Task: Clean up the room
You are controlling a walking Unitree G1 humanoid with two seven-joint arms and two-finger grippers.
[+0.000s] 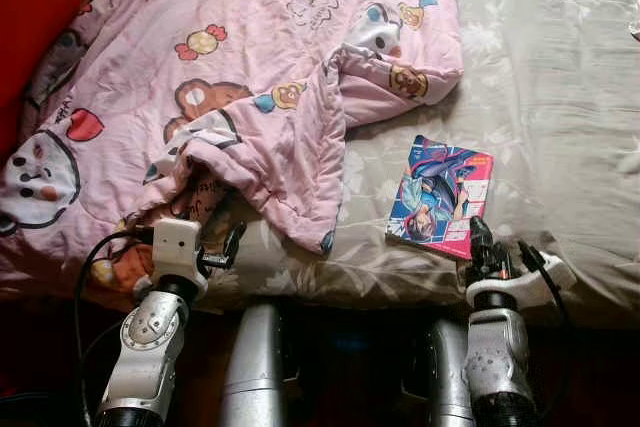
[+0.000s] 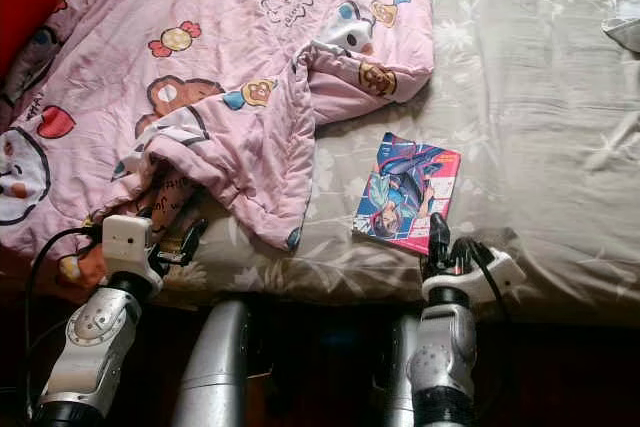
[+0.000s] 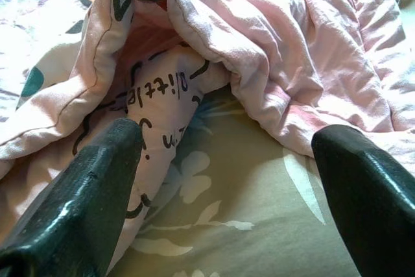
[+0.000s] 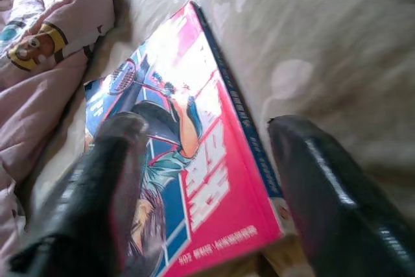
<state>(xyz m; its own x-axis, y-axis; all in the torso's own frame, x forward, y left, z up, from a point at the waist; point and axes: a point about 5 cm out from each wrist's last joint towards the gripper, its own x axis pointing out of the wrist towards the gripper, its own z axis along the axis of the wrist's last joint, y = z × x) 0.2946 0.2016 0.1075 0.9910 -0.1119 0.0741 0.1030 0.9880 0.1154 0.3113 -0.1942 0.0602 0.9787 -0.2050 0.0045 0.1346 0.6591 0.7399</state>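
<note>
A crumpled pink cartoon-print blanket (image 1: 250,77) covers the left half of the bed. A manga book (image 1: 440,195) with a pink and blue cover lies flat on the grey floral sheet (image 1: 560,97), to the right of the blanket's hanging corner. My left gripper (image 1: 215,232) is open at the blanket's near edge; in the left wrist view one finger (image 3: 84,199) is over a printed fold while the other finger (image 3: 369,192) is over bare sheet. My right gripper (image 4: 207,186) is open at the near corner of the book (image 4: 188,154), one finger over the cover, one beside its spine.
A red surface (image 1: 35,7) stands at the far left behind the blanket. A pale bit of cloth (image 2: 625,22) lies at the bed's right edge. The bed's front edge (image 1: 350,292) runs just ahead of my wrists, with dark floor below.
</note>
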